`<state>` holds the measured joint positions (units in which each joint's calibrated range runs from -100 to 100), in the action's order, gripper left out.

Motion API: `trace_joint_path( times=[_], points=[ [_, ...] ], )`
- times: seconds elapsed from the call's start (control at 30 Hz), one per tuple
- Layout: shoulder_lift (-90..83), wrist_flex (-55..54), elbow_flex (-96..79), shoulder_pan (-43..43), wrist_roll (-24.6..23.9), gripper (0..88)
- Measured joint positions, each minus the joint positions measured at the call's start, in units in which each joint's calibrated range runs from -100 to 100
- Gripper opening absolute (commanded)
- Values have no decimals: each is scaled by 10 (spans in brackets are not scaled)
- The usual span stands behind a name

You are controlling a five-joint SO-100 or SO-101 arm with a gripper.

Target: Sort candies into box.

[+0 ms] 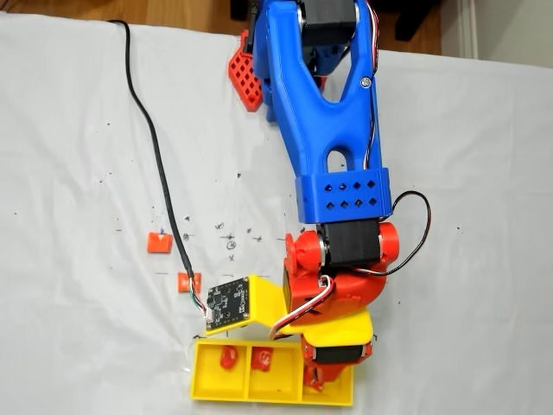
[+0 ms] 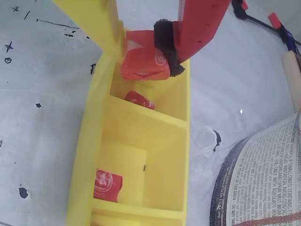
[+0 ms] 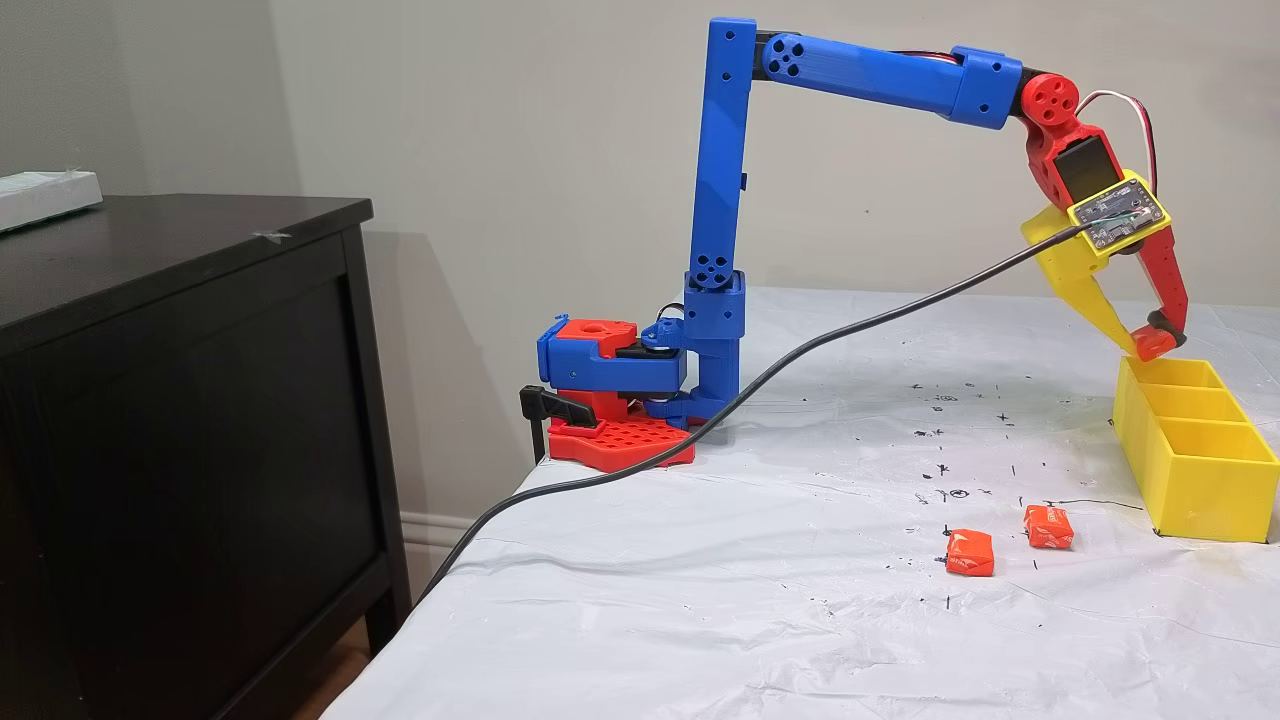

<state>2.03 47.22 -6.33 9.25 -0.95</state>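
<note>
A candy (image 2: 143,61) is held pinched between the yellow finger (image 2: 96,23) and the padded red finger (image 2: 197,23) of the gripper (image 2: 141,54), directly above the end compartment of the yellow box (image 2: 84,155), as is seen most plainly in the wrist view. The sweet is judged to be light and slightly yielding, its glossy wrapper likely slippery. A hold across its flat opposite faces, as here, is judged the safest, the black pad on the red finger adding friction.

In the wrist view, a second candy (image 2: 139,100) is seen lying in the compartment just below the held one, against the dividing wall, and a third (image 2: 108,185) in the next compartment, in its left corner. In the fixed view from above, two candies (image 1: 229,356) (image 1: 262,359) are seen in the left and middle compartments of the box (image 1: 207,385), while the right compartment is covered by the gripper (image 1: 333,367).

Two more candies are left on the white-covered counter (image 3: 700,600), near each other and a little way from the box. They are seen in the side fixed view as (image 3: 969,553) and (image 3: 1047,527), and from above as (image 1: 159,243) and (image 1: 186,282), the latter passed over by the black cable (image 1: 155,147). Neither is seen from the wrist.

The arm's full reach from its base (image 3: 610,400) is given by the side view alone, where the box's (image 3: 1200,470) insides are hidden by its walls.
</note>
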Motion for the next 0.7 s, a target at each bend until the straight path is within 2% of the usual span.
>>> trace_joint_path(
  times=[0.03, 0.23, 0.3, 0.33, 0.53, 0.7],
  points=[
    [0, -2, 0, 0, 0, 118],
    [0, -2, 0, 0, 0, 202],
    [0, -2, 0, 0, 0, 285],
    [0, -2, 0, 0, 0, 288],
    [0, -2, 0, 0, 5, 262],
    [0, -2, 0, 0, 7, 105]
  ],
)
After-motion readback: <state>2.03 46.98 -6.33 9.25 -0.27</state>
